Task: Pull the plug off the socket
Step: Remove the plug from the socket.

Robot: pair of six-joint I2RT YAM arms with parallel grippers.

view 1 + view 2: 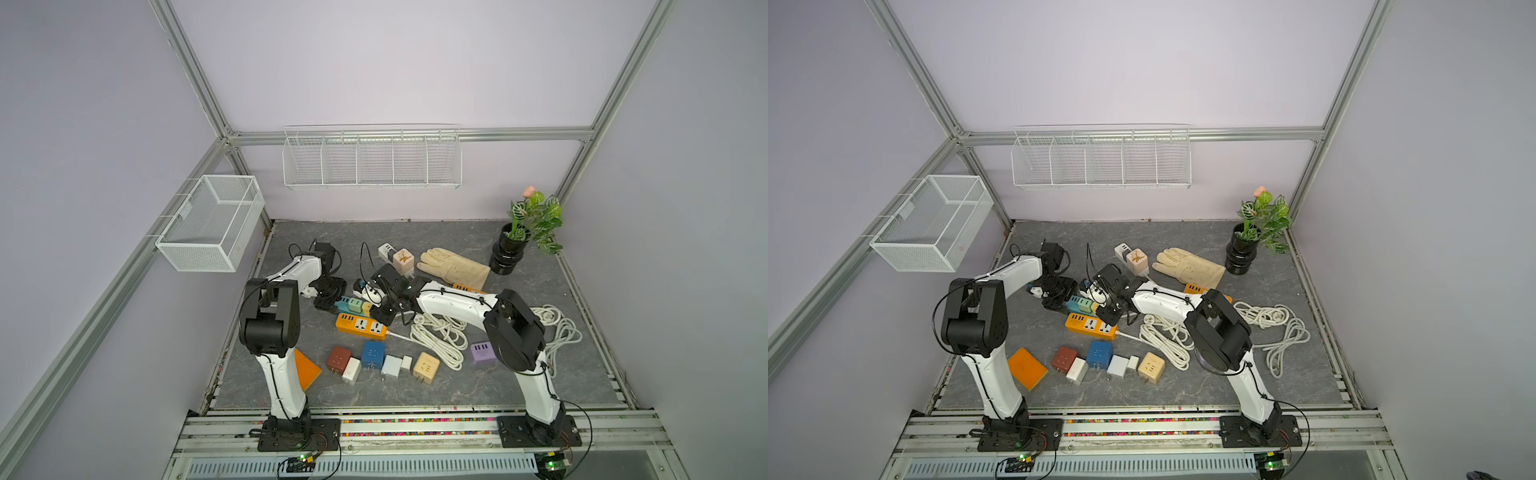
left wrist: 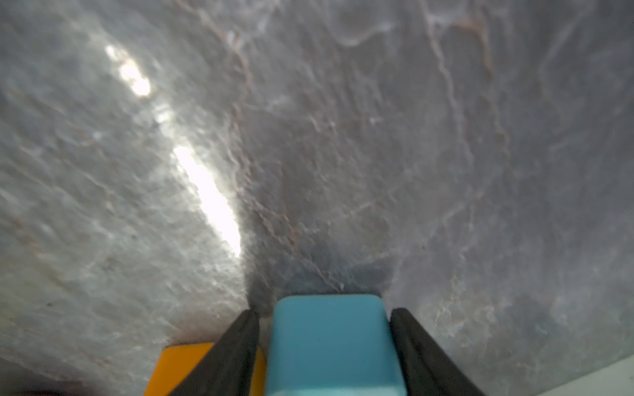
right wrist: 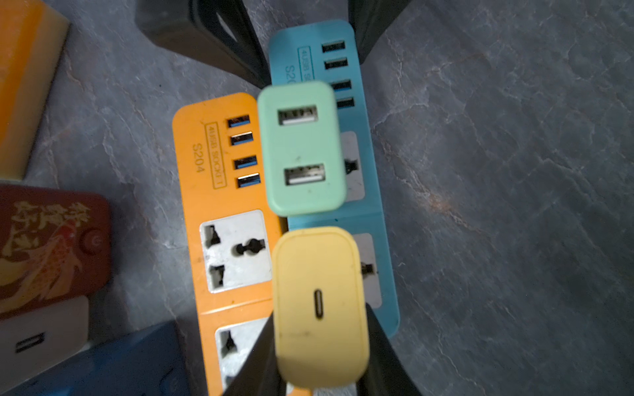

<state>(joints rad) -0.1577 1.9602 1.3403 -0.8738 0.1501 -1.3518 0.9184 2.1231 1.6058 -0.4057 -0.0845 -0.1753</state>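
Currently my right gripper (image 3: 319, 315) pinches the yellow plug (image 3: 317, 274), still seated in the blue strip (image 3: 284, 55). The left gripper (image 2: 325, 312) straddles the strip, clamping unclear. Pull remains.

Table (image 1: 457, 390): grey stone-look slab, veined, faintly rough, with a dull sheen.
Teal socket strip (image 3: 374, 212): smooth satin plastic.
Orange socket strip (image 3: 192, 212): smooth plastic, lightly scuffed; its white socket faces looked grubby.
Mint plug (image 3: 302, 147): smooth matt plastic.
Yellow plug (image 3: 319, 274): smooth plastic, faintly smudged.
Left pincer (image 2: 324, 313): matt black, plastic-looking.
Right pincer (image 3: 319, 313): the same matt black.
Glove (image 1: 453, 266): beige, soft, matt; whether cloth or leather could not be told.
Mesh basket (image 1: 208, 224): white-coated metal.
Frame (image 1: 519, 134): bare silvery metal, satin.
Vase (image 1: 505, 257): glossy black.
Cable (image 1: 436, 336): smooth white sheath.
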